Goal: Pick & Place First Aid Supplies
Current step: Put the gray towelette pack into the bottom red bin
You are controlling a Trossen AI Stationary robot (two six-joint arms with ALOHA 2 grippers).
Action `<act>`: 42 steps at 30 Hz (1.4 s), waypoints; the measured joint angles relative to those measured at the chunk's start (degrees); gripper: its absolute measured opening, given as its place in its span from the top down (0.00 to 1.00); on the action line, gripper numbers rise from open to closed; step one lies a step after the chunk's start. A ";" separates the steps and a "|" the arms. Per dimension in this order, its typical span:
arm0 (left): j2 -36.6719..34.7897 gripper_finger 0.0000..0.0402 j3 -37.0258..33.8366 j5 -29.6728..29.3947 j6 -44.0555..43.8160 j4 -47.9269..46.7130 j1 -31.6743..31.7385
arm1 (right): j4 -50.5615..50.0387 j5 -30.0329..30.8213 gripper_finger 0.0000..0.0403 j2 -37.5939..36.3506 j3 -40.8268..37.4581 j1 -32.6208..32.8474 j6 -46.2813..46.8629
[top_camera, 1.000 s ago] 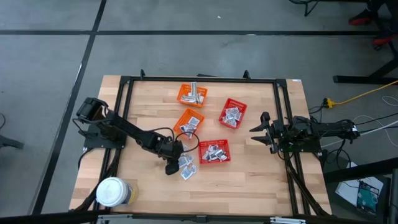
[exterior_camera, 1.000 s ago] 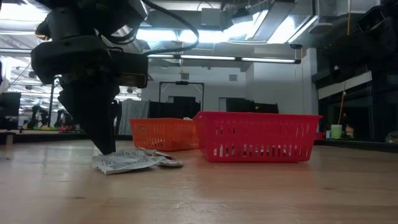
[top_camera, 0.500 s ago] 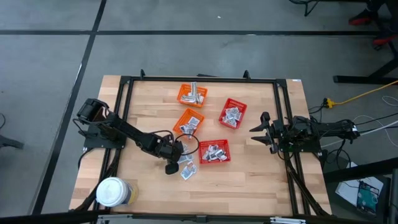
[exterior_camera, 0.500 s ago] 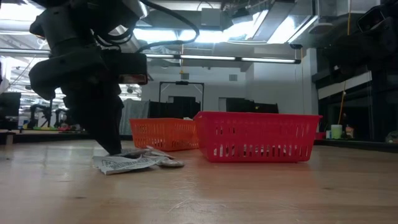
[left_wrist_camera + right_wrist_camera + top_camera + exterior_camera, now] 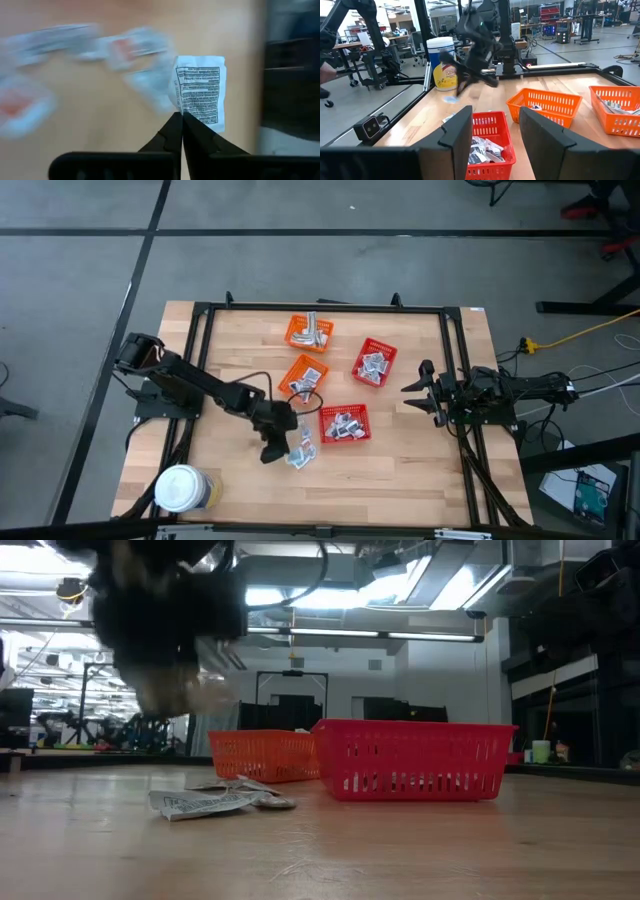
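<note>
The wooden tabletop (image 5: 400, 480) carries everything, framed by a black metal rail. The left arm reaches from the tabletop's left edge toward its middle, and the right arm waits at the right edge, well apart from the baskets. A large white-lidded round jar (image 5: 181, 489) stands at the near left corner. Four mesh baskets sit in the middle: an orange basket (image 5: 308, 332) farthest back, a second orange basket (image 5: 304, 375) nearer, a red basket (image 5: 374, 362) to the right, and a second red basket (image 5: 344, 424) nearest the front, each holding silvery sachets. Just left of that front red basket, a small heap of loose sachets (image 5: 300, 450) lies on the bare wood; the low view shows them flat on the surface (image 5: 215, 802). The left end effector (image 5: 270, 450) hangs above the tabletop just beside this heap, lifted clear of the wood, its fingers (image 5: 176, 131) pressed together and clamped on the edge of one white sachet (image 5: 199, 90) with a block of black print. The sachet stands up from the fingertips. The right end effector (image 5: 418, 390) hovers with its fingers (image 5: 542, 132) apart and nothing between them.
</note>
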 joint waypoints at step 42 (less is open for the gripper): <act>-0.41 0.99 0.17 -0.08 -0.71 31.14 13.92 | 0.00 0.00 0.60 -0.02 0.00 -0.01 0.01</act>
